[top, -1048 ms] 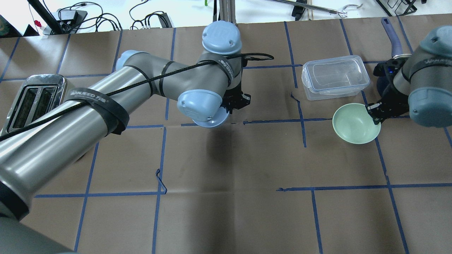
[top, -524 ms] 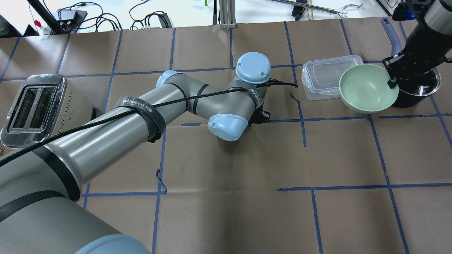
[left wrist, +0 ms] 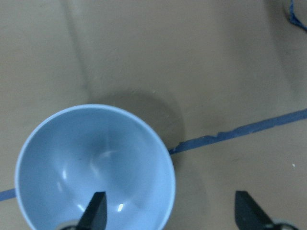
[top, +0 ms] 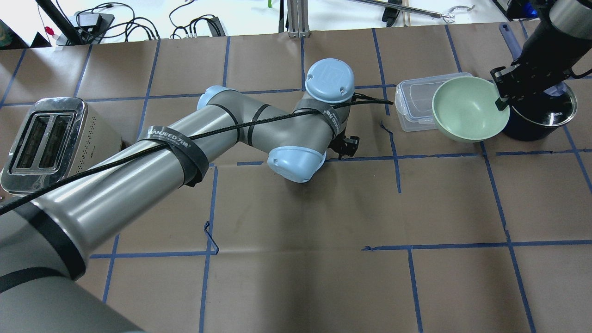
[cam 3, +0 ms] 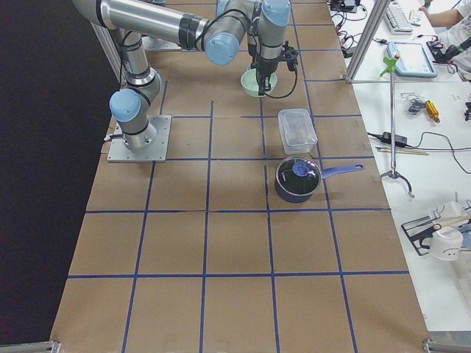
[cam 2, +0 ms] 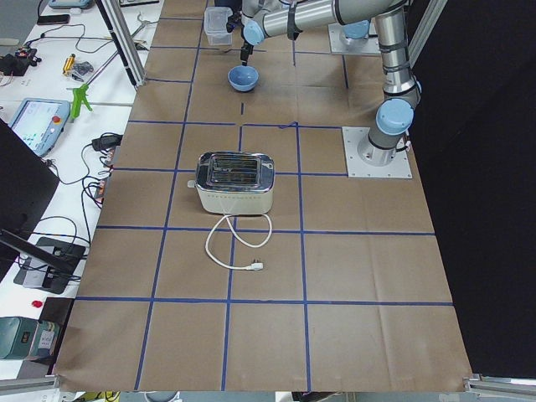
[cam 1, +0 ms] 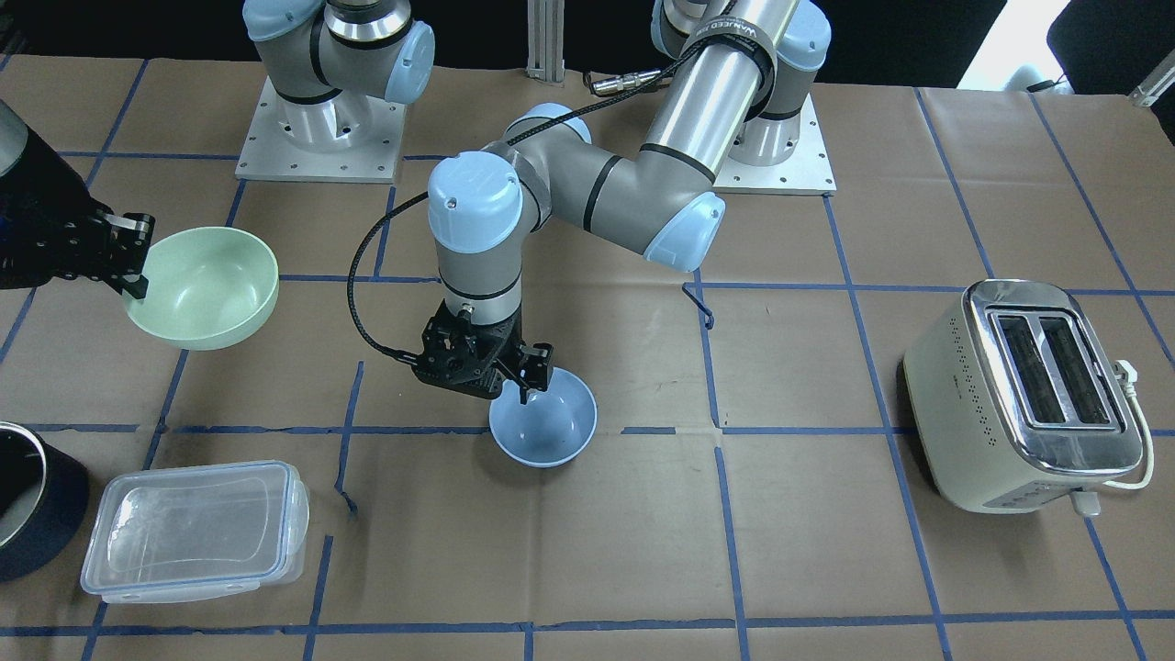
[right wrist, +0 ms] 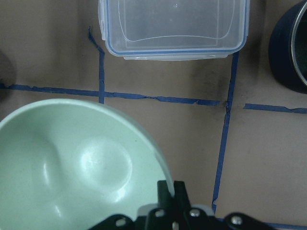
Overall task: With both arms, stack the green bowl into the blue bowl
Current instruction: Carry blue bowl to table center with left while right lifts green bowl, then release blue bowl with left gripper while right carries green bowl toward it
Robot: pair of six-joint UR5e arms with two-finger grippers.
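The pale mint-green bowl (cam 1: 207,285) (top: 469,108) hangs above the table, tilted, held by its rim. My right gripper (cam 1: 133,266) (top: 502,95) is shut on that rim; in the right wrist view its fingers (right wrist: 168,191) pinch the bowl (right wrist: 72,163). The pale blue bowl (cam 1: 543,418) sits upright on the table near the middle. My left gripper (cam 1: 528,372) (left wrist: 170,213) is open and above its rim: one finger is over the bowl (left wrist: 93,167), the other outside. In the overhead view the left arm hides the blue bowl.
A clear lidded plastic container (cam 1: 193,528) (top: 416,99) and a dark navy pot (cam 1: 27,500) (top: 541,115) stand under and beside the lifted green bowl. A cream toaster (cam 1: 1023,395) (top: 46,138) with a loose cord stands on the left arm's side.
My right gripper has lifted the green bowl off the table and carried it back over the container, then slightly left. My left arm has stayed over the blue bowl.
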